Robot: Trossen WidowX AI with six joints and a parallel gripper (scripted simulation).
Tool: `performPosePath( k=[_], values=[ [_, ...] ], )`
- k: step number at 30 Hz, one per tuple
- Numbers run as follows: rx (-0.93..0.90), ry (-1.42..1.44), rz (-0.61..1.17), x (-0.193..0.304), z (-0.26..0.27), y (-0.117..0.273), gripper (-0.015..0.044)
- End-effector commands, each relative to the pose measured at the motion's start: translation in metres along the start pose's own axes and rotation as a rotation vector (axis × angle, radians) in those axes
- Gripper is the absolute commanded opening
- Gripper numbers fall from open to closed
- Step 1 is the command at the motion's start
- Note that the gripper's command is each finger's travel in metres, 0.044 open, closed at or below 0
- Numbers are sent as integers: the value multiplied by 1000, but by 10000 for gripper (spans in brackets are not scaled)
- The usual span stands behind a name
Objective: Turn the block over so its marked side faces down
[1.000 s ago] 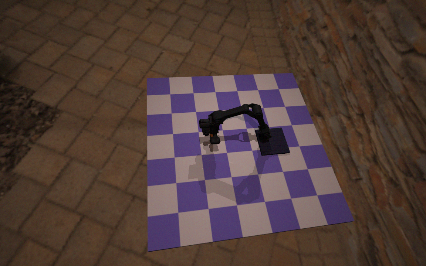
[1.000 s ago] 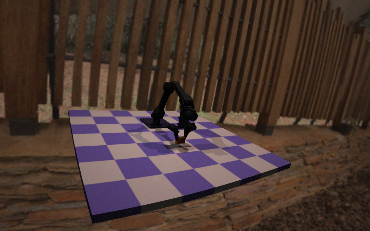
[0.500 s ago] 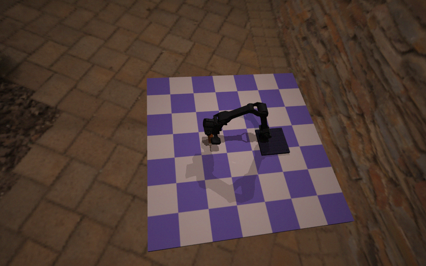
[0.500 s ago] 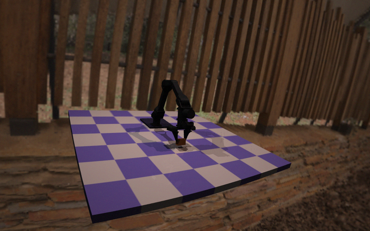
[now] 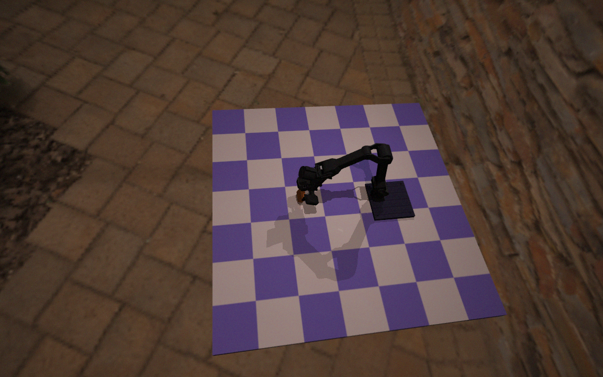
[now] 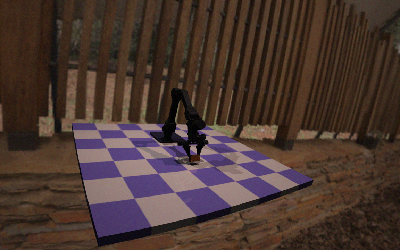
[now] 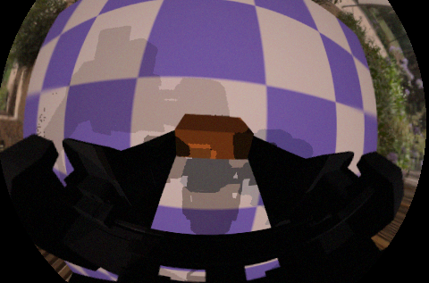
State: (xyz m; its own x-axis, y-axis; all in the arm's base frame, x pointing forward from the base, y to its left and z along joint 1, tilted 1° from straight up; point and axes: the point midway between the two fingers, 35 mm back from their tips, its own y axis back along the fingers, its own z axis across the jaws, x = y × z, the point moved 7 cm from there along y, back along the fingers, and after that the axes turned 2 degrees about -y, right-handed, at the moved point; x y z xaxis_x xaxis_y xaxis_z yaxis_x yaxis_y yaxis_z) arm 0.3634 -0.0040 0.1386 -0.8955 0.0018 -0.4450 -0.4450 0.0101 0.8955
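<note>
1. The gripper is pinching the block by two opposite sides, near the fingertips; the jaws stand fairly wide because the block fills the gap.
2. The block hangs between the tips, clear of the table; its shadow lies apart from it, below the fingers in the wrist view.
3. A brighter orange patch shows on the block's face toward the wrist camera. Whether this is the marked side cannot be told.
4. Risk: the hold is at the tips only. A quick wrist roll may let the block pivot or slip out and land on a wrong face.
5. Risk: releasing from this height may make the block tumble, undoing the turn.
6. Outward, the arm reaches away from its base plate, limiting wrist rotation.
</note>
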Motion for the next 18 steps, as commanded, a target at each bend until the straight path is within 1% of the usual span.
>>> performPosePath(
  k=[1, 8, 13, 18],
  values=[
    [-9, 4, -71, 6, 0, 2, 0],
    [-11, 6, -166, 17, 0, 4, 0],
    [-11, 6, -175, 18, 0, 4, 0],
    [-14, 4, -227, 19, 0, -7, 0]
  ],
)
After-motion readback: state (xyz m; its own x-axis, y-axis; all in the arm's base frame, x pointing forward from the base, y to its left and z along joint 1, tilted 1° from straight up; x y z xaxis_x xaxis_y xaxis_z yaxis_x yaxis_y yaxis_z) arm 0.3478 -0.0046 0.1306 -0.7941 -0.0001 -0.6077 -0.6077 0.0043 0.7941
